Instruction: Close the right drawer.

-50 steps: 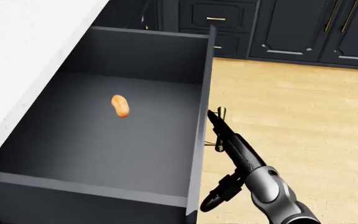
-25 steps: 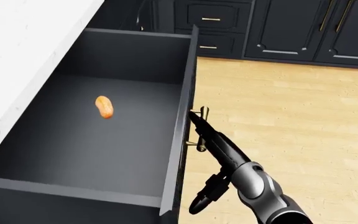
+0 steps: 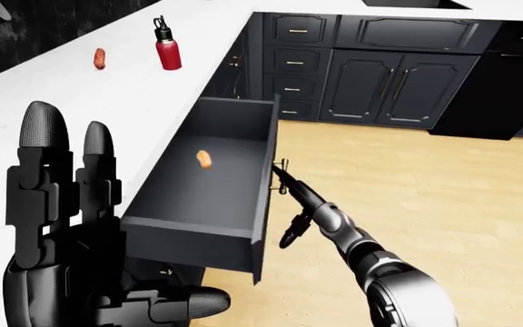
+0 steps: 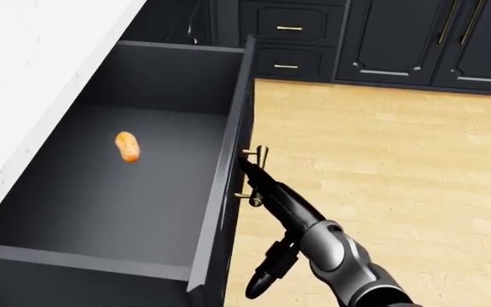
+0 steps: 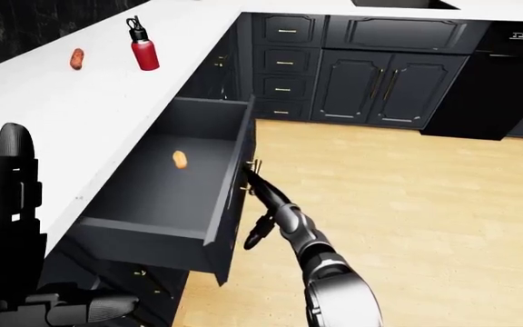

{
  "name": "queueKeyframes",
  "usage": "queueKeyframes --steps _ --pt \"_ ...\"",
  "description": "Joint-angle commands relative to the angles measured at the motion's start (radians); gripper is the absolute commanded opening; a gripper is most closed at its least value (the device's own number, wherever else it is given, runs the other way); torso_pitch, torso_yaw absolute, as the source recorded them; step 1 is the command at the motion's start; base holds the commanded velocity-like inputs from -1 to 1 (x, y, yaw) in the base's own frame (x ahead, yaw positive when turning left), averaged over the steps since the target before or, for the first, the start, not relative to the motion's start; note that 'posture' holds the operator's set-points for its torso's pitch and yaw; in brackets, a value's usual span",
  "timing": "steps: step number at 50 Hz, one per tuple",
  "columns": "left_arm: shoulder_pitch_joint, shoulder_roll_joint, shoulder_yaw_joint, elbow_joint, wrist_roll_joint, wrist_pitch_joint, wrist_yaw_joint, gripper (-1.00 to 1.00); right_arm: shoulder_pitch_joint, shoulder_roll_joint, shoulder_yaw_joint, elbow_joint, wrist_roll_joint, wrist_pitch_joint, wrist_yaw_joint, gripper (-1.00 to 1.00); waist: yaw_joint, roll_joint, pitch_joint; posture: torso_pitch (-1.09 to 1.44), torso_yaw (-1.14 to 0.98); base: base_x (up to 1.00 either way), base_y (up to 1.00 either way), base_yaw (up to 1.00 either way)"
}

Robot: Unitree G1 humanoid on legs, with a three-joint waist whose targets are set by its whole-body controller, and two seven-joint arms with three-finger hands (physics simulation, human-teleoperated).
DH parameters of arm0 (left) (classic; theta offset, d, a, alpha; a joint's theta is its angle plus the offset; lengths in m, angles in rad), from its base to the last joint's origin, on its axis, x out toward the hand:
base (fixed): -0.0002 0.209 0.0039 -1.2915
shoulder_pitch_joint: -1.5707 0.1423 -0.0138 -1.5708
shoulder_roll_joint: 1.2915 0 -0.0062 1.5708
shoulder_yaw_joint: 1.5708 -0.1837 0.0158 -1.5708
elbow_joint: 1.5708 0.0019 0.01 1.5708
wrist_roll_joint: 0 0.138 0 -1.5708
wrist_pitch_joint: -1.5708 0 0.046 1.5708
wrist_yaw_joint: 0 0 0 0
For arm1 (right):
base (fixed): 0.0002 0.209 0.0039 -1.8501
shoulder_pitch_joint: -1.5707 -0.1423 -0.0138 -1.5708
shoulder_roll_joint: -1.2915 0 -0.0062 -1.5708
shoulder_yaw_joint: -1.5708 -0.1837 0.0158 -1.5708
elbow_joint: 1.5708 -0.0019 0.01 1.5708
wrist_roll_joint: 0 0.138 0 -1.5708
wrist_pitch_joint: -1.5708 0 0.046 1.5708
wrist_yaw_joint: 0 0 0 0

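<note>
Currently, in the left-eye view the drawer (image 3: 209,197) is seen pulled well out from under the white counter (image 3: 107,102); the right hand (image 3: 279,178) is laid against its front panel at the brass handle (image 3: 282,176), fingers extended flat, nothing gripped, presumably placed for a push. The left hand (image 3: 61,231) is held up, fingers spread, empty.

In the head view, an orange item (image 4: 127,146) is seen lying inside, clear of the walls.

In the right-eye view, a red bottle (image 5: 142,46) is left on the counter; no obstruction to closing is judged.
</note>
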Motion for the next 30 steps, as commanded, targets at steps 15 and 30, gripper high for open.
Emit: queueKeyframes --steps 15,30 --pt "-0.002 -0.001 0.001 -0.034 -0.004 -0.027 -0.003 1.0 -0.065 0.051 0.024 -0.041 -0.043 -0.067 0.042 1.0 0.008 0.004 -0.021 0.0 0.0 0.0 0.0 0.0" --pt "-0.001 -0.003 0.004 -0.034 -0.009 -0.029 -0.004 1.0 -0.087 0.081 0.029 -0.036 -0.074 -0.05 0.054 1.0 0.005 0.006 -0.023 0.0 0.0 0.0 0.0 0.0"
